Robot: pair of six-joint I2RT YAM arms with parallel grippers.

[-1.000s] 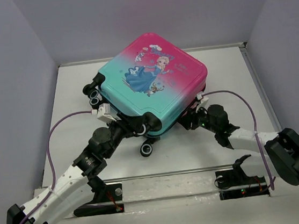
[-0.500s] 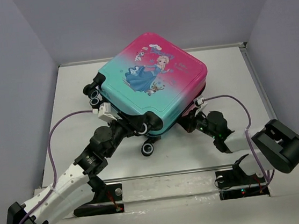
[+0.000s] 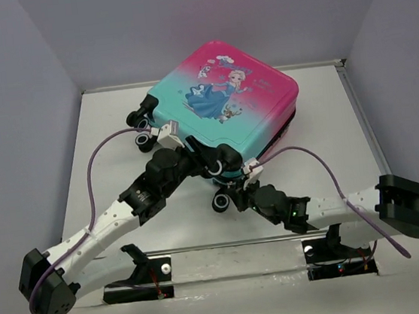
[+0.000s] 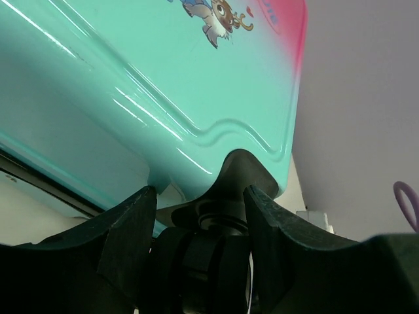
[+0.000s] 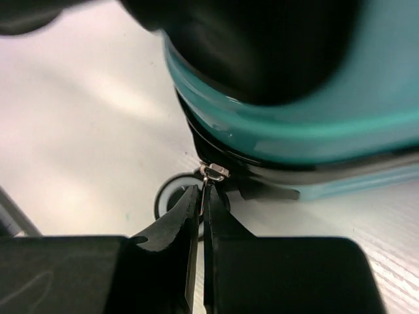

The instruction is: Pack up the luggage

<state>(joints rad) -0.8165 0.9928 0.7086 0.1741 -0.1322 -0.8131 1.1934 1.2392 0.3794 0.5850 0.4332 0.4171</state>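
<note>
White tabletop (image 3: 101,139) ran between pale walls; the right gripper (image 5: 204,196), half apart a second before, had pinched together on the metal zipper pull (image 5: 214,171) at the near teal corner of the luggage (image 3: 220,118), its arm swung in from the right side; the left gripper (image 4: 200,209) clasped a black corner wheel (image 4: 226,190) between spread fingers; the luggage had shifted rightward and back, lying princess-side up, lid down, contents hidden
</note>
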